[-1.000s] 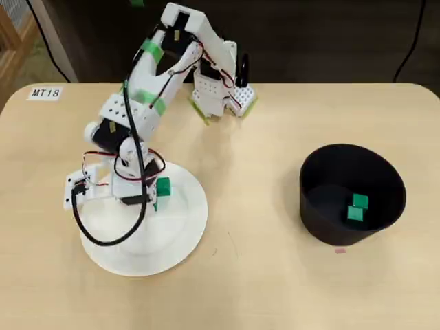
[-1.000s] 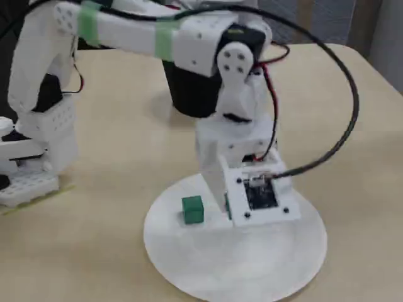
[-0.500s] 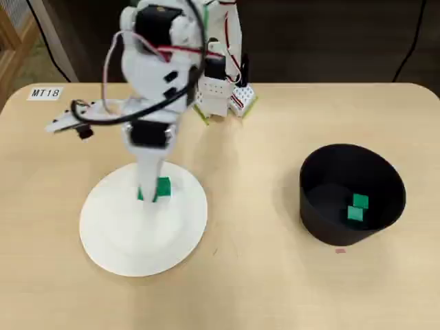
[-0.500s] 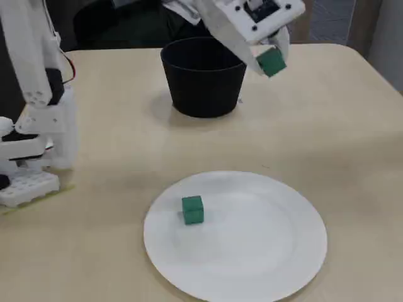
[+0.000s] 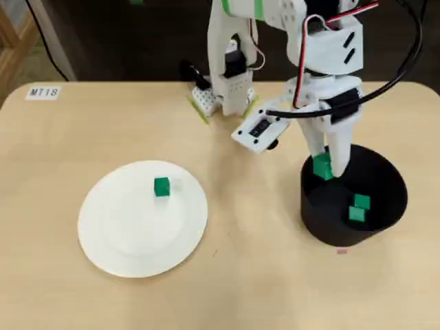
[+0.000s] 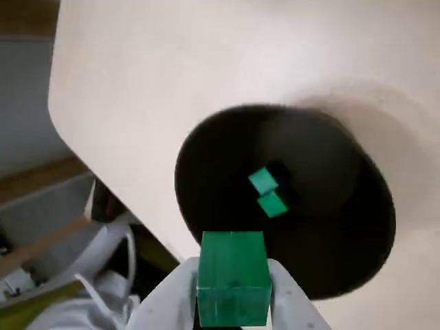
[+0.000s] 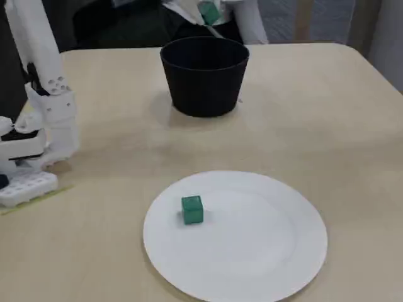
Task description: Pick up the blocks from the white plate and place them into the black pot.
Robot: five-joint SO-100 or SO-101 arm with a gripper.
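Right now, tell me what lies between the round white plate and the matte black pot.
Nothing: in the overhead view only bare tan tabletop separates the white plate from the black pot.

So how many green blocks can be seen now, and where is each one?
4: two inside the black pot at and, one held in the gripper above it, one on the white plate at.

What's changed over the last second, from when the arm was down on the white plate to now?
The gripper, shut on a small green cube, rose from the round white plate and swung across to the matte black pot, where it now hangs over the rim. Unchanged: one green cube on the plate and two cubes inside the pot.
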